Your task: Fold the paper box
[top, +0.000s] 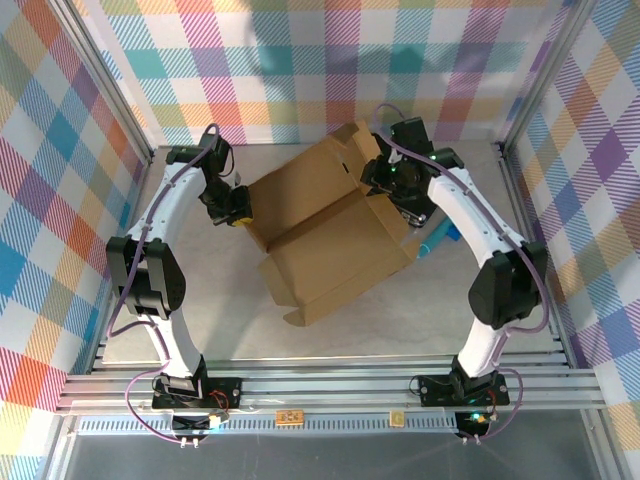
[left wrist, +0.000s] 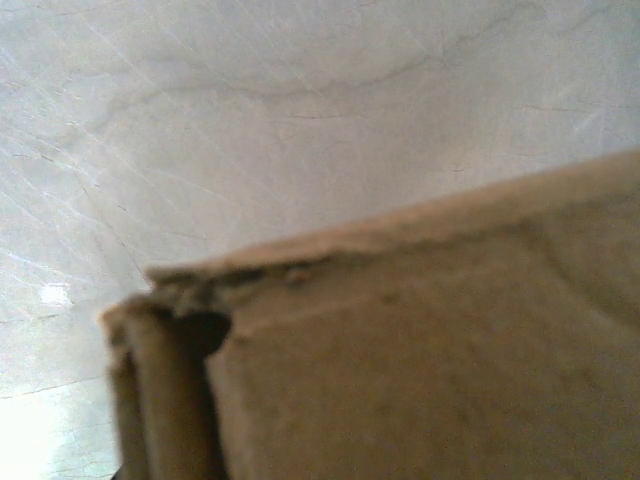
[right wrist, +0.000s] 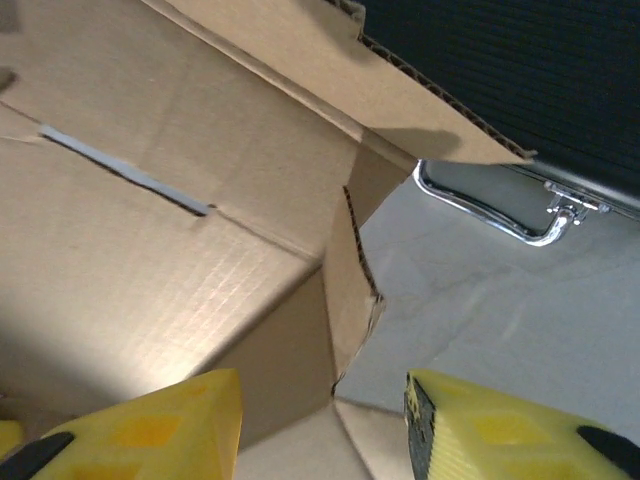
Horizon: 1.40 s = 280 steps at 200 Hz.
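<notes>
The two arms rise from the near edge of the table (top: 420,320), and the paper box (top: 335,250) lies between them around the middle of the table. It is still an open, partly creased sheet. Its long axis runs from near to far, leaning a little to the right at the far end, with a small tab pointing toward the arm bases. A crease crosses it from left to right, and the far panel tilts upward from it. The left gripper (top: 236,212) sits against the box's left edge near that crease. The left wrist view shows only a blurred cardboard edge up close, so I cannot tell whether this gripper is spread or pinching. The right gripper (right wrist: 322,388) is at the box's right edge, its yellow fingers (right wrist: 150,430) spread wide with a folded corner standing in the gap. Beyond that corner lies a black case (right wrist: 500,70) with a metal handle (right wrist: 490,215).
</notes>
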Motion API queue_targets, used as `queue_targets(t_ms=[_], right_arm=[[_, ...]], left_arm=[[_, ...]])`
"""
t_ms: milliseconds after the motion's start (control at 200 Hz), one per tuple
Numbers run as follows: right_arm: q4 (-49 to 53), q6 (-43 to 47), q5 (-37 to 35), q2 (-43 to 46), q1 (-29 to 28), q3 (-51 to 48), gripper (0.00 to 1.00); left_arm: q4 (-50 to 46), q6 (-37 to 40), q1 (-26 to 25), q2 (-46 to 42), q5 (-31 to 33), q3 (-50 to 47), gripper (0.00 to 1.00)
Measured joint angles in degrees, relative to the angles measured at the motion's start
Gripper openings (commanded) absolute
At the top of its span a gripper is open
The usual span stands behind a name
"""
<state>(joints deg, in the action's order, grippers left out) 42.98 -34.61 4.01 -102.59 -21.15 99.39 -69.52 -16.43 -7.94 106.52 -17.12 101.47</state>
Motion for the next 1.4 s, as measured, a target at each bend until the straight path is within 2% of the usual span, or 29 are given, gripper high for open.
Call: queue_targets(t_ms=[100,280,360,655,750,850,935,1045,1185,1285,1400], right_arm=[[0.0,2.6,-0.8,-3.1,-0.2,2.4,0.4],[0.5,6.3,-1.8,-8.5,-0.9,9.1,0.09],[1.1,8.4,-3.4,-9.9,-1.9,11.5,0.01],[5.8,19.2,-13.1,-10.7,-11.1,16.6,0.0],[7.3,23.4,-14.7,-11.1,-12.4,17.5,0.11],[8.4,26.2,-13.0,-11.1,-12.2,18.8,0.28],[8.5,27.3,-7.3,-10.4,-10.6,21.3,0.45],[7.1,26.6,4.3,-6.7,-5.9,23.5,0.57],[-2.3,17.4,19.8,2.0,7.6,20.9,0.59],[-11.2,8.8,26.3,6.5,18.0,17.7,0.6],[-17.0,1.1,33.1,5.4,24.1,18.7,0.59]], left_arm=[[0.0,0.0,0.0,0.0,0.0,0.0,0.0],[0.0,0.0,0.0,0.0,0.0,0.1,0.0],[0.0,-0.1,0.0,0.0,0.0,0.1,0.0],[-0.2,-0.5,0.2,-0.2,-0.3,1.2,0.0],[0.2,-0.7,0.7,-0.3,-0.9,1.2,0.0],[1.4,-0.4,0.7,-0.3,-2.6,1.1,0.0],[3.7,-0.1,0.5,-0.5,-4.6,0.3,0.0],[8.1,0.9,0.5,-1.9,-7.1,-2.5,0.0],[14.3,1.7,0.6,-3.8,-12.1,-6.8,0.0],[17.8,2.8,0.7,-3.8,-16.6,-7.8,0.0],[20.5,4.2,0.9,-3.8,-21.2,-8.1,0.0]])
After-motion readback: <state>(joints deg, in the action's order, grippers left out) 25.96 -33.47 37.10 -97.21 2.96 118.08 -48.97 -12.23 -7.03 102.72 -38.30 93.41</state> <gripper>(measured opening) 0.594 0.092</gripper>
